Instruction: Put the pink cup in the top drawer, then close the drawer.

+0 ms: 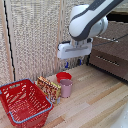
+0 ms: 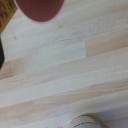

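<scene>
The pink recepticle (image 1: 66, 87), a small pale pink cup, stands upright on the light wooden floor, just in front of a shallow red bowl (image 1: 63, 76). The pinch receptors (image 1: 73, 63) hang above and slightly behind the cup, well clear of it, with the blue-tipped fingers (image 1: 66, 64) apart and nothing between them. The storage unit (image 1: 114, 62), a dark brown dresser with a silver bar handle (image 1: 106, 60), stands at the exterior view's right. Its highest section is largely hidden behind the arm. The wrist view shows a blurred reddish round shape (image 2: 40, 10) and no fingers.
A red wire-style basket (image 1: 25, 102) sits at the exterior view's lower left, with a patterned yellow-red packet (image 1: 48, 88) leaning between it and the cup. A pale slatted wall (image 1: 35, 35) runs behind. The wrist view also shows a whitish round object (image 2: 85, 121).
</scene>
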Tool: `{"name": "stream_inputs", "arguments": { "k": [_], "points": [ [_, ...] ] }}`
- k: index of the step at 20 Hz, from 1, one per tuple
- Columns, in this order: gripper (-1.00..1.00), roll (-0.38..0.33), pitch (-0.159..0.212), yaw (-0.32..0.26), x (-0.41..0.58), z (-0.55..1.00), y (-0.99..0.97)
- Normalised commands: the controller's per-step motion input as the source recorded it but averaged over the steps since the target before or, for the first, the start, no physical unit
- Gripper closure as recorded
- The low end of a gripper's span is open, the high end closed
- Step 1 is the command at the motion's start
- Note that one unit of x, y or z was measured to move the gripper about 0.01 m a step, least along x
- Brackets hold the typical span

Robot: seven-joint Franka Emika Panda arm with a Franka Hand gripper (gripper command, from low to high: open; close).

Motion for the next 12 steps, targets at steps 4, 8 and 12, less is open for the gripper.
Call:
{"name": "stream_inputs", "arguments": {
  "k": [4, 8, 12],
  "points": [
    [-1.0, 0.0, 0.0, 0.0, -0.186, -0.35, -0.22],
    [-1.0, 0.0, -0.007, 0.0, -0.014, -0.34, -0.1],
    [-1.0, 0.0, -0.003, 0.01, 0.074, -0.28, -0.03]
  ]
}}
